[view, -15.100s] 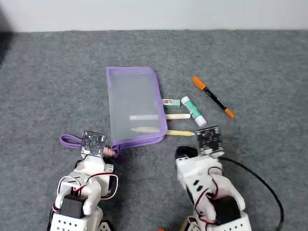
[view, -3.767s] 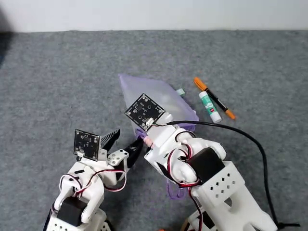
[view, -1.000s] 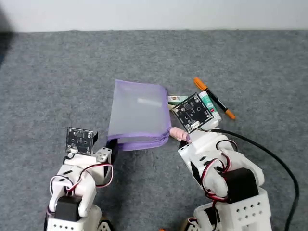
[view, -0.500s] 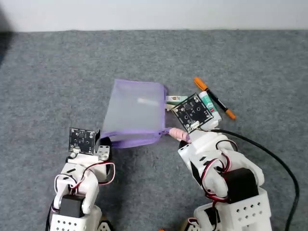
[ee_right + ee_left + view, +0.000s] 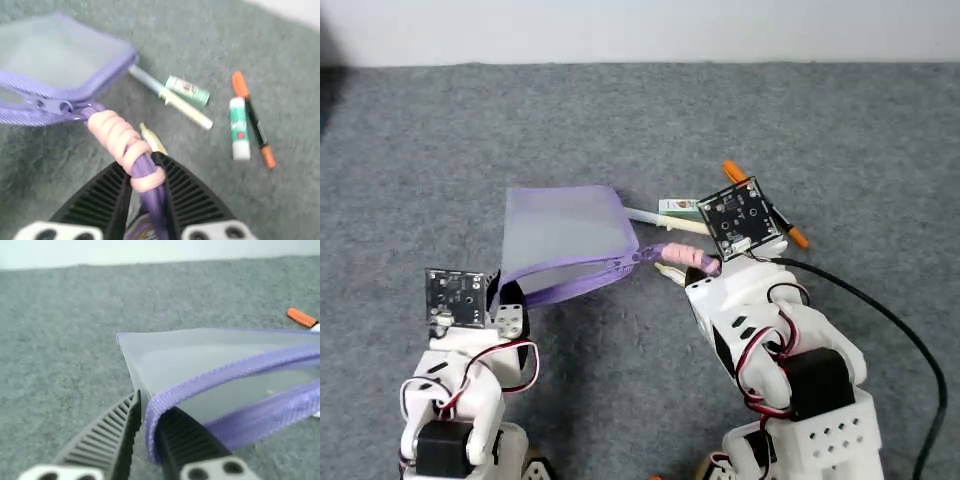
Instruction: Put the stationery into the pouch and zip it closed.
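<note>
The pouch (image 5: 560, 232) is held up above the grey worktop (image 5: 820, 120), stretched between the two arms. The left end effector (image 5: 150, 408) is clamped on the purple binding at the pouch's near left corner. The right end effector (image 5: 141, 165) is closed on the pink-wrapped zip pull (image 5: 112, 131), which leads straight back to the slider (image 5: 61, 106) at the pouch's near right corner. The zip line therefore runs along the near edge from one end effector to the other, and in the left wrist view its two purple tapes look parted, so the mouth is probably open along that edge. None of the stationery is inside yet. A pale pencil (image 5: 170, 101), a small green item (image 5: 187, 91), a glue stick (image 5: 239, 129) and an orange marker (image 5: 251, 119) lie past the pouch's right corner, and a yellowish pencil (image 5: 152, 141) lies just beside the right end effector. All of it lies on the right arm's side, well apart from the left arm — so loading most likely falls to the right arm once it lets go of the pull. The pale pencil's long axis points roughly at the pouch's right corner, while the marker and glue stick lie across that line and would probably need turning.
</note>
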Controlling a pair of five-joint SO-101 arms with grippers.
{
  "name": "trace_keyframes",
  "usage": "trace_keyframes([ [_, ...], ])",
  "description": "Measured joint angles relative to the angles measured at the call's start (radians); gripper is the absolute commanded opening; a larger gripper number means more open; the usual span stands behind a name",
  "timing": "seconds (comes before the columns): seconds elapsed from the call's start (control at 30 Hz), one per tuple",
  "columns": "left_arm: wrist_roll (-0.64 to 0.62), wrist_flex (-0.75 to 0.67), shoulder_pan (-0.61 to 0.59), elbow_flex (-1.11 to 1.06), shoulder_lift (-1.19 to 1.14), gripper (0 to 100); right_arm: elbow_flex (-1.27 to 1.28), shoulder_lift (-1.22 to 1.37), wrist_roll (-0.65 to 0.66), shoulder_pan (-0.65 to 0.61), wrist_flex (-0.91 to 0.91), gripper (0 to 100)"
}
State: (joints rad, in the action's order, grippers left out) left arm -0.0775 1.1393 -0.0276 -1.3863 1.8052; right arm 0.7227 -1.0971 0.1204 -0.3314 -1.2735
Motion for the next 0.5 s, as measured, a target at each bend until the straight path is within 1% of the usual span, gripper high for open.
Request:
trace_keyframes([
  [0.07,0.000,0.023,-0.018,0.026,0.000,1,0.000,0.008,-0.034,0.000,-0.037,22.5],
  [0.1,0.000,0.040,-0.026,0.040,0.000,1,-0.002,0.009,-0.046,0.000,-0.058,23.1],
  [0.27,0.000,0.104,-0.081,0.109,0.000,1,-0.051,0.009,-0.061,0.000,-0.167,19.9],
  [0.37,-0.002,0.132,-0.089,0.150,0.000,1,-0.091,0.009,-0.063,0.000,-0.238,19.9],
  [0.5,-0.066,0.176,-0.089,0.213,0.000,1,-0.126,0.009,-0.063,0.000,-0.331,20.1],
])
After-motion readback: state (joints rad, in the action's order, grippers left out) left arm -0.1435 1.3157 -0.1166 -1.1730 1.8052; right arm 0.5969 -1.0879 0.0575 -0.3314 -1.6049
